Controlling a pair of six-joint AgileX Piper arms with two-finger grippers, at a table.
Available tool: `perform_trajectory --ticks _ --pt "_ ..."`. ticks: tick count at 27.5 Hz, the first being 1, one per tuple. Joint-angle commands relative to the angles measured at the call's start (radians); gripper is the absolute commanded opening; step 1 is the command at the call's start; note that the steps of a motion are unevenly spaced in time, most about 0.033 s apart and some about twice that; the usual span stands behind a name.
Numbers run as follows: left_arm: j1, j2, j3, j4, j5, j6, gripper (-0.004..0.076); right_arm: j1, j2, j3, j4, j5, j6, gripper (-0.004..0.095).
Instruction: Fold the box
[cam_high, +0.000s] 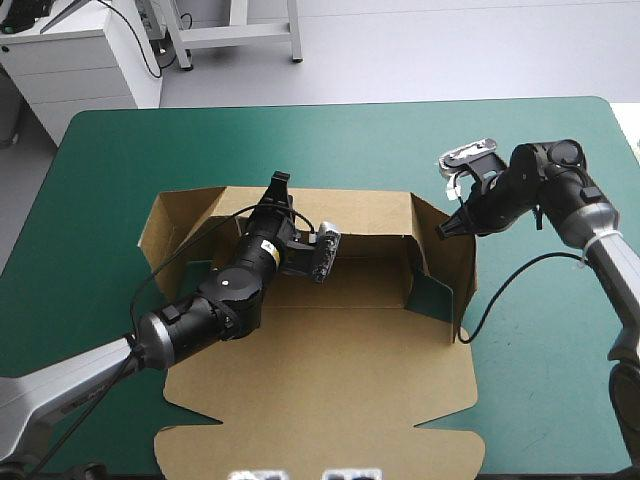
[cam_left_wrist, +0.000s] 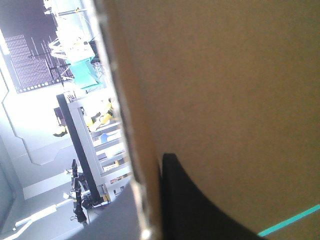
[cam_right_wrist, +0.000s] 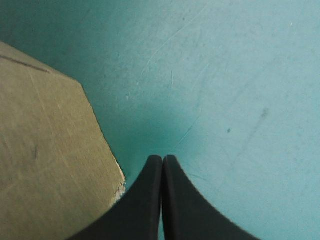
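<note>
Box (cam_high: 330, 385), back wall clamped in left gripper (cam_high: 278, 184); right gripper (cam_right_wrist: 162, 157) closed, tip just beside the right wall.

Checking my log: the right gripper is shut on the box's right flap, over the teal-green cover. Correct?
No. The right gripper is shut on nothing; the right wrist view shows it over the teal-green cover, beside the box.

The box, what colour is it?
The box is plain brown, best seen in the high view.
</note>
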Motion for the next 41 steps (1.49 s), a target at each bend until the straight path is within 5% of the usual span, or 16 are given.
perform_trajectory --ticks 1,12,22,28,32,33,37,41 --pt "0.011 -0.024 -0.022 0.036 0.018 -0.003 -0.0008 -0.005 -0.095 0.011 0.029 -0.018 -0.023 -0.0014" --pt "0.016 -0.024 -0.022 0.036 0.010 -0.003 -0.0008 -0.005 -0.236 0.183 0.333 -0.065 -0.186 -0.0013" --pt "0.016 -0.018 -0.022 0.036 0.010 -0.003 -0.0008 -0.002 -0.345 0.342 0.479 -0.225 -0.335 -0.0012" --pt "0.016 -0.018 -0.022 0.036 0.010 -0.003 -0.0008 -0.002 -0.338 0.378 0.537 -0.213 -0.410 -0.0007" --pt "0.016 -0.018 -0.022 0.036 0.010 -0.003 -0.0008 -0.002 -0.332 0.380 0.556 -0.158 -0.479 0.0127" --pt "0.016 -0.018 -0.022 0.036 0.010 -0.003 -0.0008 -0.002 -0.332 0.380 0.572 -0.153 -0.502 0.0258" --pt "0.016 -0.018 -0.022 0.036 0.010 -0.003 -0.0008 -0.002 -0.332 0.380 0.570 -0.211 -0.542 0.0470" --pt "0.016 -0.018 -0.022 0.036 0.006 -0.003 -0.0008 -0.002 -0.330 0.388 0.574 -0.262 -0.545 0.0471"
